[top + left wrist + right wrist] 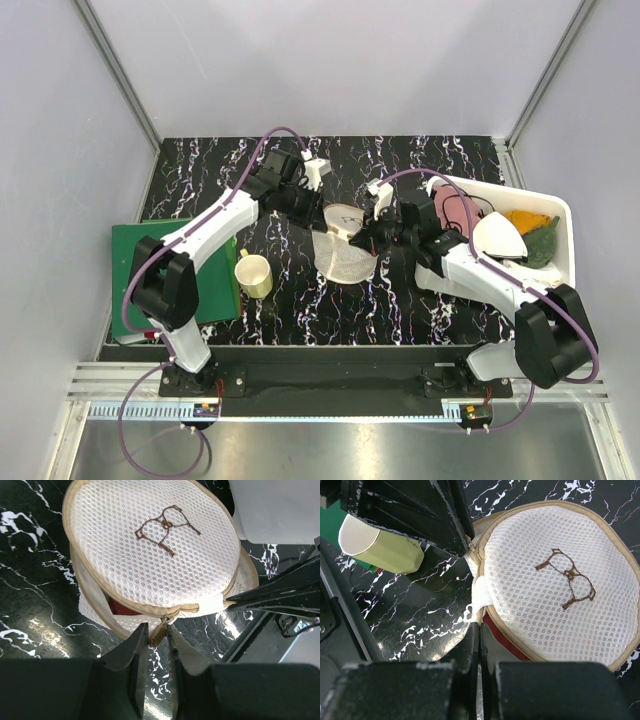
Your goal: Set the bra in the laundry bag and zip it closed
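Risking a slip off the zipper pull [160, 630], the left gripper [157, 633] is bracketing it, clamped or not I cannot tell, while the closed right gripper [479, 630] is pinching the rim of the laundry bag [340, 258] mid-frame; only wrist views are showing the bra [119, 608] inside, red in the snag-prone gap.

The laundry bag [345, 245] lies mid-table [420, 300], between my left gripper [156, 630] and my right gripper [479, 630]. The bra [120, 607] sits inside it. The cup [254, 276] stands to its left, the bin [560, 215] to its right.
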Robot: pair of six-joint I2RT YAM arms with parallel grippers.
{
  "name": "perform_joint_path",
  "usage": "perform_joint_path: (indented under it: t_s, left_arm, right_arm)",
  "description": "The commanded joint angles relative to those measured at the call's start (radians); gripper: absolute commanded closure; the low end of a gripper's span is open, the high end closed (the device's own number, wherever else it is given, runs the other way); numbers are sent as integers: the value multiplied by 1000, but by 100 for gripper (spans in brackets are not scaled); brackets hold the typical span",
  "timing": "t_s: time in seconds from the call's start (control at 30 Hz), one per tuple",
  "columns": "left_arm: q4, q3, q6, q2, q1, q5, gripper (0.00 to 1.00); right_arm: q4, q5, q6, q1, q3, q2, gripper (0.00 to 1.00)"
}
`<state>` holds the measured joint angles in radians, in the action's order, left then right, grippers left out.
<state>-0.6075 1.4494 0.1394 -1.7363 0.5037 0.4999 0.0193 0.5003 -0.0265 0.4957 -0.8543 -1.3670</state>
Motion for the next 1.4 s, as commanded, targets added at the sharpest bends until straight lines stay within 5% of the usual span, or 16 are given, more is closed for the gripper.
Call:
perform_joint_path:
  t_s: [0.0, 0.2, 0.3, 0.5, 0.73, 0.8, 1.03, 1.17, 1.23, 1.37]
  left_arm:
    - [14, -1, 5, 72, 10, -70, 79]
    - [12, -1, 6, 72, 10, -99, 86]
    - [0, 2, 3, 73, 10, -132, 99]
    - [-66, 10, 3, 75, 6, -253, 100]
    - [-9, -67, 74, 176, 6, -172, 100]
    - [35, -93, 127, 204, 6, -162, 100]
    - [225, -208, 262, 305, 68, -185, 100]
    - [278, -239, 296, 296, 110, -166, 100]
    - [282, -242, 299, 285, 128, -166, 100]
    - [319, -285, 327, 299, 144, -164, 100]
  right_arm:
    - [41, 26, -4, -6, -5, 23, 100]
    - [38, 34, -4, -6, -12, 16, 100]
    - [31, 18, 2, -6, -14, 16, 100]
    - [-5, -208, -6, -12, -38, 8, 100]
    - [-48, -266, 0, -19, -140, -81, 100]
    - [-117, -269, -27, -20, -210, -102, 79]
    - [-453, -285, -438, -20, -371, -38, 34]
    - [-602, -272, -710, -10, -388, 11, 22]
    - [-570, -237, -801, -2, -346, 70, 12]
    - [-437, -271, -1166, 20, -148, 192, 10]
